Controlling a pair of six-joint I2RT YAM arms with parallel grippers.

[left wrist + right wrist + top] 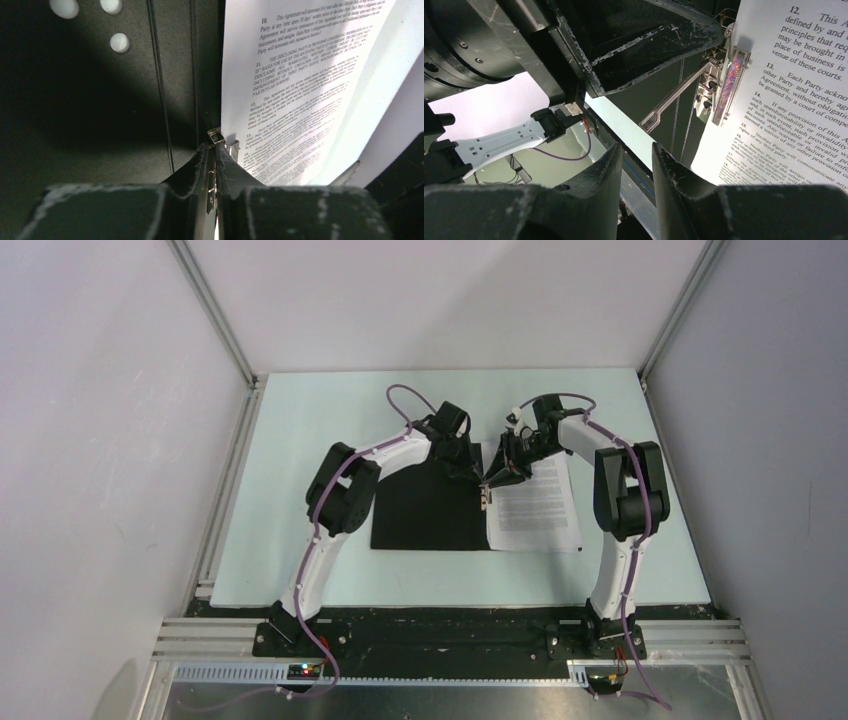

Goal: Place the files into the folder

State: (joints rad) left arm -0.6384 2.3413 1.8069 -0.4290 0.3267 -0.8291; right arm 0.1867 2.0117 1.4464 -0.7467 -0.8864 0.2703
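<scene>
overhead view: the folder (425,510) lies open, black inside up, on the pale tabletop (300,440). the files (535,505), white printed sheets, lie inside it just to the right of the clip (730,75), which sits along the spine. both my arms reach in and meet at the clip. in the left wrist view, the left jaws are pinched together on a thin metal part of the clip, right at the paper's edge. in the right wrist view, the right jaws hang near the clip, parted by a narrow gap with nothing between them. the clip's flat bar lies over the margin of the top sheet, and its wire lever (674,100) sticks out away from the paper. i judge the task well along: the sheets are inside and seem to sit under the clip. what is left, as i read it, is to settle the lever, let go and close the cover; i cannot tell whether every sheet is caught
</scene>
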